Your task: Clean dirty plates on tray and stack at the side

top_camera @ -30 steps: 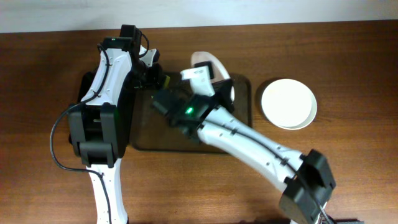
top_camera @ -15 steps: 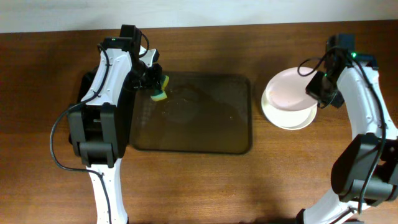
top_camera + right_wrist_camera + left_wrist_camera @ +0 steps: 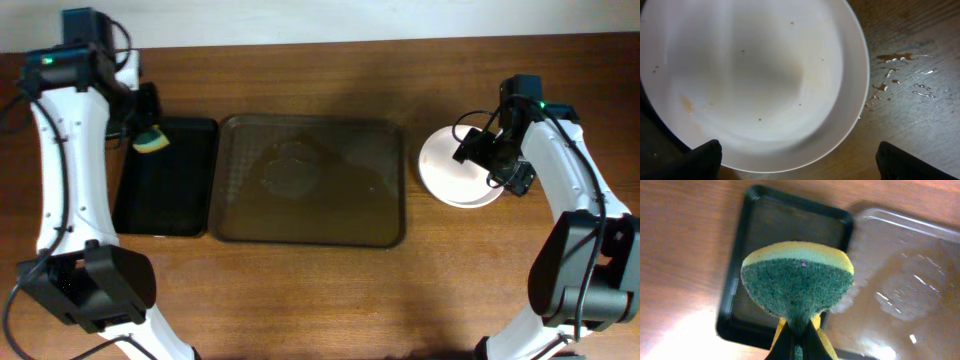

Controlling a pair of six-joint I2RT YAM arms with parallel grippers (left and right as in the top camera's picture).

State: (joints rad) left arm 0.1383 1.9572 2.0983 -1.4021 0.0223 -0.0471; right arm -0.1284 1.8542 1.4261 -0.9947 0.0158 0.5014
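Left end effector (image 3: 797,332): closed on a sponge (image 3: 797,280), pinching its lower edge, with the green scouring face towards the wrist camera and a yellow layer behind it.
Sponge position: held above the far end of the glossy black tray (image 3: 165,178), which lies just left of the brown tray.
Tray (image 3: 310,180): large, brown and translucent, at the middle of the worktop (image 3: 320,300); no plate is on it, and wet streaks show on its base.
Plates (image 3: 455,170): white, on the worktop to the right of the tray and apart from it; there are two in the pile.
Top plate (image 3: 755,75): faint brown-orange smear and small dark specks inside.
Right end effector (image 3: 797,152): fingers spread wide with nothing between them, above the plates.
Worktop by the plates: small water drops (image 3: 900,57).
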